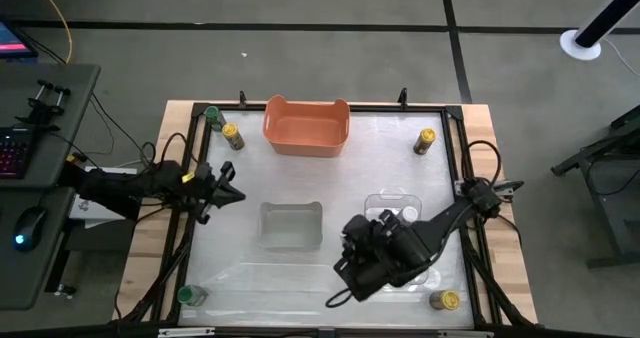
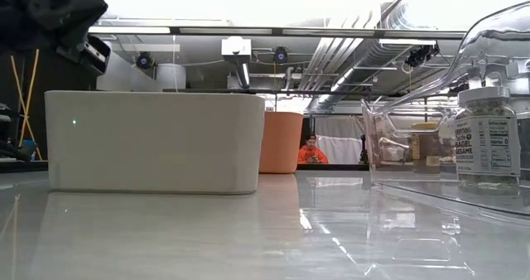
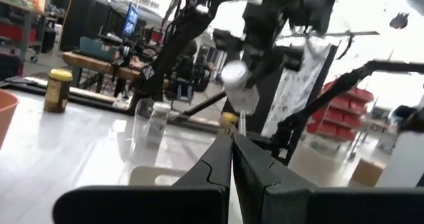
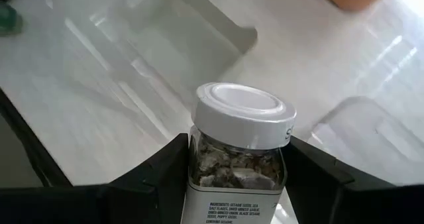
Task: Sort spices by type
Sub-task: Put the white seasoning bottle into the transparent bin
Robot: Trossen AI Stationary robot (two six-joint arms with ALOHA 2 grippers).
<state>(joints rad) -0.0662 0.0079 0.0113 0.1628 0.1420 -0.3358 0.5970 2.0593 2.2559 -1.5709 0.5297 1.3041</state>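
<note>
One white-capped spice jar (image 4: 240,151) sits clamped between the fingers of the right gripper (image 4: 238,177), held above the table near the clear tray (image 1: 395,206) at the right of the work surface, while the sorting job appears barely begun. A second white-capped jar (image 2: 489,135) already stands in that clear tray, seen from table height just beside the tray's wall, suggesting the white caps are being gathered there. Scattered jars remain at the table's edges: a green-capped jar (image 1: 213,115) and a yellow-capped jar (image 1: 233,136) close together at the far left corner, another yellow-capped jar (image 1: 425,141) at the far right, a third yellow-capped jar (image 1: 444,300) at the near right corner, and a second green-capped jar (image 1: 189,295) at the near left corner. The grey tray (image 1: 291,224) in the middle and the orange bin (image 1: 306,126) at the far side show no jars inside from above. The left gripper (image 1: 232,194) waits at the left side of the table with its fingers pressed fully together, holding nothing. By this view, one type is partly placed; the yellow and green caps are all left to move, and the held jar is not yet set down
</note>
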